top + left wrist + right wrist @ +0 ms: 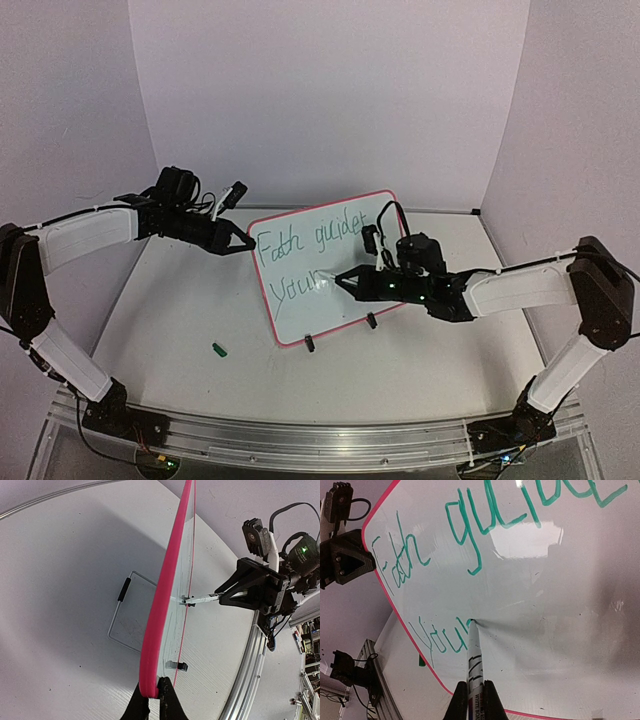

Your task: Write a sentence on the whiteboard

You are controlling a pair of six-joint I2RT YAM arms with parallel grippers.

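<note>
Right wrist view, and the white-barrelled marker (474,655) has its tip planted on the small rectangular whiteboard with the pink-red rim (560,630), right at the tail of "Your". The right gripper (475,700) is clamped on the marker's barrel, pinched tight on either side. Above it, the thin green handwritten sentence (480,535) reads roughly "Fath guides", so by my reckoning line two is only part written.

Over to the left wrist: the left gripper (155,702) is nipped shut on the board's pink edge, holding it at one corner. From the top camera the board stands tilted near the middle of the white table (180,300), propped on two small black clip feet (310,343), between the two arms.

Here's the worry. The pen pushes into a board pinned at just one edge. Too much pressure and I'd expect it to swing or rock back on those feet, and the stroke goes ragged. Too little and the line skips. The marker could also twist in that narrow pinch. And a brush of the right gripper over fresh ink would smear "Your". A small green cap (219,350) lies on the table, well apart.
</note>
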